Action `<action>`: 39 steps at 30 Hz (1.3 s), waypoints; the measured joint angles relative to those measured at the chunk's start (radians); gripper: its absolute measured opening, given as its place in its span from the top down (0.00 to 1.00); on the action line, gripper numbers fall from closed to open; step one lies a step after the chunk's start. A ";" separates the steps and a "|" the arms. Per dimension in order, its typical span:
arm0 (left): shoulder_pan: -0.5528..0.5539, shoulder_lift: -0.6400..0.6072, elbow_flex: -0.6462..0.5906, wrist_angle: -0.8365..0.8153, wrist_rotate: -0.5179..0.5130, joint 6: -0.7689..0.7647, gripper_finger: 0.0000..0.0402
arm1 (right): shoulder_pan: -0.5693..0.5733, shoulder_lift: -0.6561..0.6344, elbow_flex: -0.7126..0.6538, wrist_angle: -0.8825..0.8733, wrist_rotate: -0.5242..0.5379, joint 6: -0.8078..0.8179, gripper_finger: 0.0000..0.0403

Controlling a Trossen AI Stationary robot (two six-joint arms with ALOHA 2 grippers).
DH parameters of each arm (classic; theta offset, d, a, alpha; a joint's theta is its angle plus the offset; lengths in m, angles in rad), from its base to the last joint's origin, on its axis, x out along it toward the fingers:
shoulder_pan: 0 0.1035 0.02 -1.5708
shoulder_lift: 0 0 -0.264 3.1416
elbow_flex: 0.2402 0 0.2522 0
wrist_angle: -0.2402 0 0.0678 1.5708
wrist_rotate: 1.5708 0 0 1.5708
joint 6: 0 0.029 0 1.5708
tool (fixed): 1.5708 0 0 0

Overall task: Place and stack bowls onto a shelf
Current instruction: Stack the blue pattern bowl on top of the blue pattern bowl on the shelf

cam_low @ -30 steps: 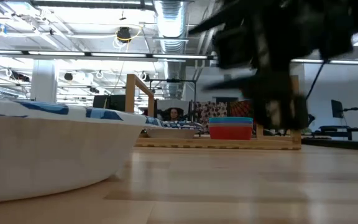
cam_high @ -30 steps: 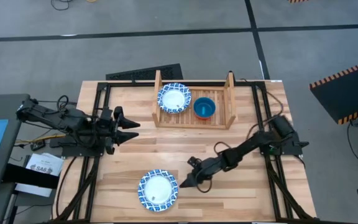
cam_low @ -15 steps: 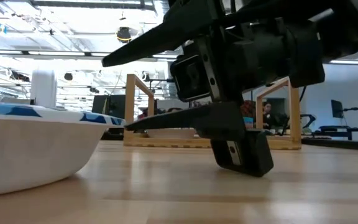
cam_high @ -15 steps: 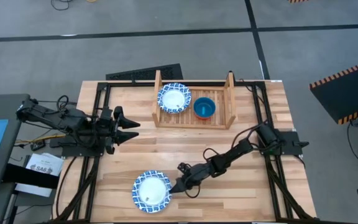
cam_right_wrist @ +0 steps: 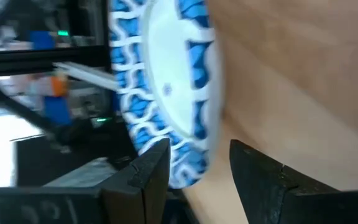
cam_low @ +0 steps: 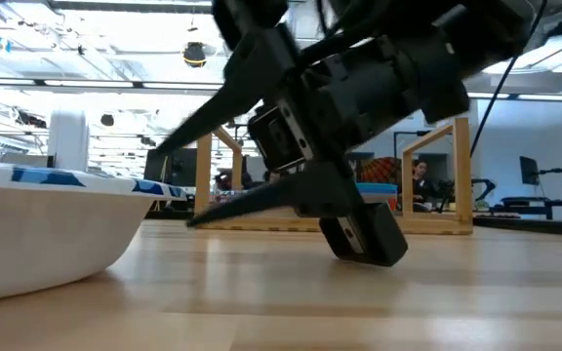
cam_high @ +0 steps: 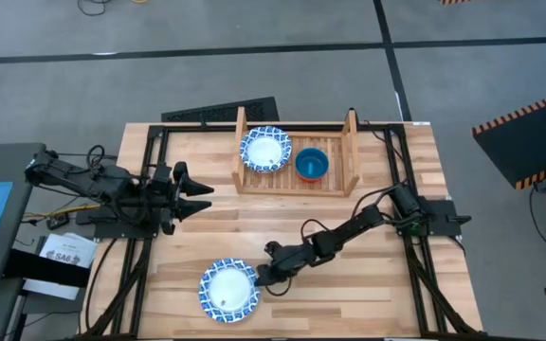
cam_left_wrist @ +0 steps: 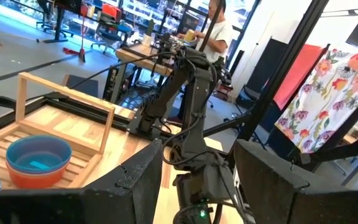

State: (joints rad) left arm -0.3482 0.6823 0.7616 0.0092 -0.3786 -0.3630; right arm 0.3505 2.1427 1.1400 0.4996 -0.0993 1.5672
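Observation:
A white bowl with a blue patterned rim [cam_high: 227,292] stands on its base near the table's front edge. My right gripper [cam_high: 255,280] is open at its right side: one finger reaches over the rim, the other lies low outside the wall. The wooden shelf [cam_high: 341,183] at the far edge holds another blue-rimmed bowl [cam_high: 265,150] and a stack of small bowls with a teal one on top [cam_high: 311,163]. My left gripper [cam_high: 200,196] waits open and level at the table's left. My right gripper has the bowl's right-hand rim [cam_right_wrist: 194,158] in the gap between its fingers, one finger [cam_low: 179,141] above the rim and one [cam_low: 218,212] below it by the outer wall. The fingers slant down from the table's right. Whether a finger touches the bowl, I cannot tell.
Black metal frame rails [cam_high: 150,227] run along the table's left and right sides. A black flat object [cam_high: 221,112] lies behind the shelf. Bare wood lies between the shelf and the near bowl. A person [cam_left_wrist: 216,28] sits in the room beyond.
My right gripper has gone down and toward the table's left, up to the near bowl, rolling so that its fingers stand one over the other around the rim. The bowl has slid a little toward the table's left edge and stays upright.

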 joint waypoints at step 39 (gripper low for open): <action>0.000 -0.057 0.001 0.008 -0.006 0.012 0.54 | -0.005 -0.280 -0.104 -0.386 -0.033 -0.201 0.95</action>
State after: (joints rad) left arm -0.3483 0.6250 0.7628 0.0170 -0.3848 -0.3508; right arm 0.3453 1.8623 1.0361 0.1141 -0.1319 1.3658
